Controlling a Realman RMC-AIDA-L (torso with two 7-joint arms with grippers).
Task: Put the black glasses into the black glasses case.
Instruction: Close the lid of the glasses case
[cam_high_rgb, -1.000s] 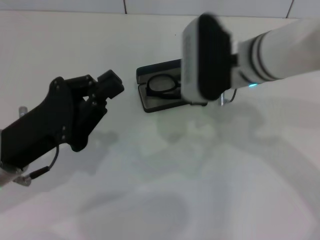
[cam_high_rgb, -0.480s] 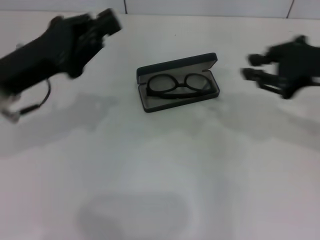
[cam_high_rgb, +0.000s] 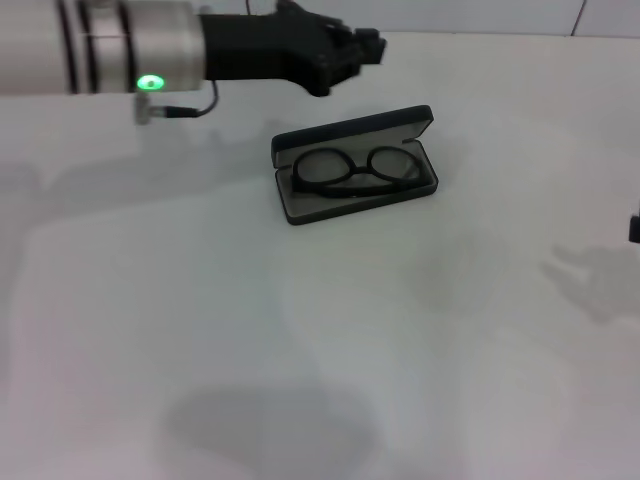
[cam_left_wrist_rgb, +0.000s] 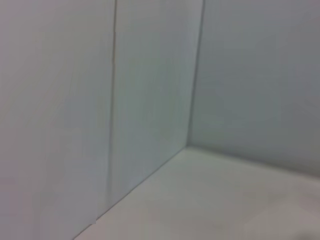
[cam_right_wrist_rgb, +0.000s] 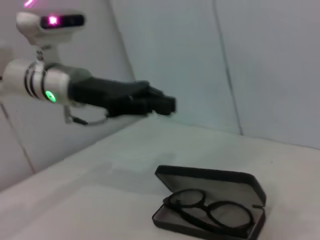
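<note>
The black glasses (cam_high_rgb: 357, 170) lie folded inside the open black glasses case (cam_high_rgb: 300, 208) on the white table, lid tilted up behind them. They also show in the right wrist view as glasses (cam_right_wrist_rgb: 210, 212) in the case (cam_right_wrist_rgb: 210, 180). My left gripper (cam_high_rgb: 372, 45) is raised above the table's far side, up and left of the case; it also shows in the right wrist view (cam_right_wrist_rgb: 167, 104). My right gripper is almost out of the head view, only a dark sliver (cam_high_rgb: 635, 228) at the right edge.
The white table (cam_high_rgb: 320, 340) spreads around the case. A white tiled wall (cam_left_wrist_rgb: 150, 100) rises behind it, meeting the table at a corner in the left wrist view.
My left arm has swung down and to the far side, now stretched level above the table. My right gripper has drawn away to the right, nearly out of the head view. The glasses stay in the case.
</note>
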